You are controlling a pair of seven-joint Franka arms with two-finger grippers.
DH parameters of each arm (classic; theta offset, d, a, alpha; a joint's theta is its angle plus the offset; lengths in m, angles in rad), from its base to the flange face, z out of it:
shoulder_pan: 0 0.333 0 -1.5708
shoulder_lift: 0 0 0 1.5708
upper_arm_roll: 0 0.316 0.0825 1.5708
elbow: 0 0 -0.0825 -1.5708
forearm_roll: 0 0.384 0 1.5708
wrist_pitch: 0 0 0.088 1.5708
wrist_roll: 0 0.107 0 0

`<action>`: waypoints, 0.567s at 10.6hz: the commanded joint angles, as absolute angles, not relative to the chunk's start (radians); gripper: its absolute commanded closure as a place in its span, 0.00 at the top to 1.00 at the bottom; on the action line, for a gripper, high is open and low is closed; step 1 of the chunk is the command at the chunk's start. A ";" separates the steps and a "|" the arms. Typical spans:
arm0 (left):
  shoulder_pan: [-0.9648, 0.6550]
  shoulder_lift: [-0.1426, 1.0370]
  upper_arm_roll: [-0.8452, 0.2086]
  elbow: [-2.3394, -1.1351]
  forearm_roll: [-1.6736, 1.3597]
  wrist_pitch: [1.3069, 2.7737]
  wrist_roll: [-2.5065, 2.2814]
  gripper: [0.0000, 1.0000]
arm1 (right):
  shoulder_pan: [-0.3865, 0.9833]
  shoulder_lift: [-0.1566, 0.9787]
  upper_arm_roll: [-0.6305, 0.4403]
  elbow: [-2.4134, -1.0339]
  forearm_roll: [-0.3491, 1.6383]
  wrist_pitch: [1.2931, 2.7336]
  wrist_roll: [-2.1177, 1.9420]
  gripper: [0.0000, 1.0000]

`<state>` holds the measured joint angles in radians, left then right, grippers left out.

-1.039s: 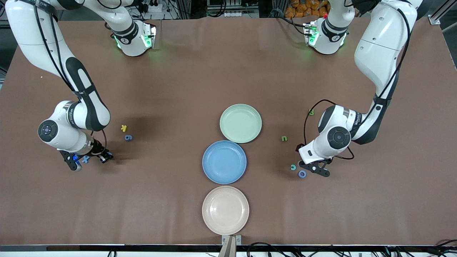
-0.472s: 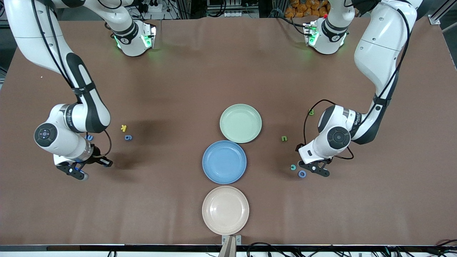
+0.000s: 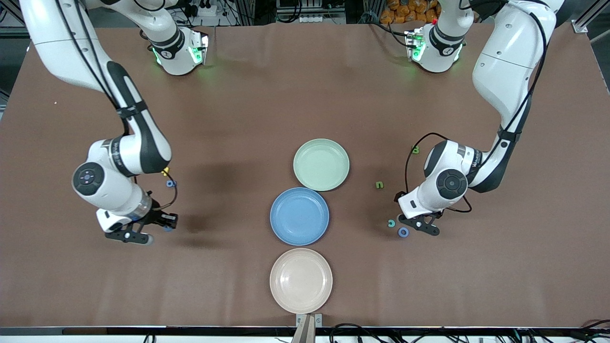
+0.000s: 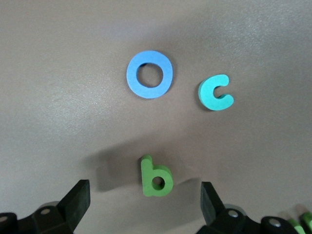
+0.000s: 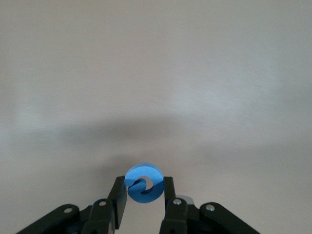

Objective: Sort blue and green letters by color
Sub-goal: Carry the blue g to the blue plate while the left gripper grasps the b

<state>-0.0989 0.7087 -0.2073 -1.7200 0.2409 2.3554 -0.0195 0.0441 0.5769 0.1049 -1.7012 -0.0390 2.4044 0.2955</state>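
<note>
My right gripper point(image 3: 155, 228) is shut on a small blue letter point(image 5: 144, 183) and holds it above bare table, between the right arm's end and the blue plate point(image 3: 299, 216). My left gripper point(image 3: 419, 224) is open and low over a green b point(image 4: 156, 178), which lies between its fingers point(image 4: 73, 200) in the left wrist view; the front view hides it. A blue O point(image 3: 403, 232) point(image 4: 149, 74) and a teal-green c point(image 3: 391, 223) point(image 4: 215, 92) lie beside that gripper. A green n point(image 3: 379, 185), a green 3 point(image 3: 415, 149) and a blue 9 point(image 3: 169, 183) lie on the table.
A green plate point(image 3: 321, 164), the blue plate and a beige plate point(image 3: 300, 280) stand empty in a row at mid-table, the beige one nearest the front camera. A small yellow K point(image 3: 165, 170) shows partly beside the right arm's wrist.
My right arm has carried the blue letter away from the right arm's end of the table, toward the plates. It now covers a blue letter seen earlier. The left arm has not moved.
</note>
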 commanded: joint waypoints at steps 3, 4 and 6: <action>-0.094 0.700 -0.213 -1.746 0.229 2.387 -0.051 0.00 | 0.225 0.592 0.107 -1.602 -0.052 2.376 0.278 0.00; -0.094 0.699 -0.213 -1.746 0.229 2.387 -0.051 0.00 | 0.260 0.607 0.107 -1.580 -0.052 2.382 0.282 0.00; -0.095 0.701 -0.213 -1.747 0.229 2.391 -0.051 0.00 | 0.337 0.668 0.104 -1.495 -0.046 2.384 0.304 0.00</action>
<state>-0.0996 0.7053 -0.2154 -1.7288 0.2353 2.3692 -0.0386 0.2700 0.5897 0.1107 -1.6082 -0.0393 2.3948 0.2872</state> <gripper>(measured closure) 0.590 0.648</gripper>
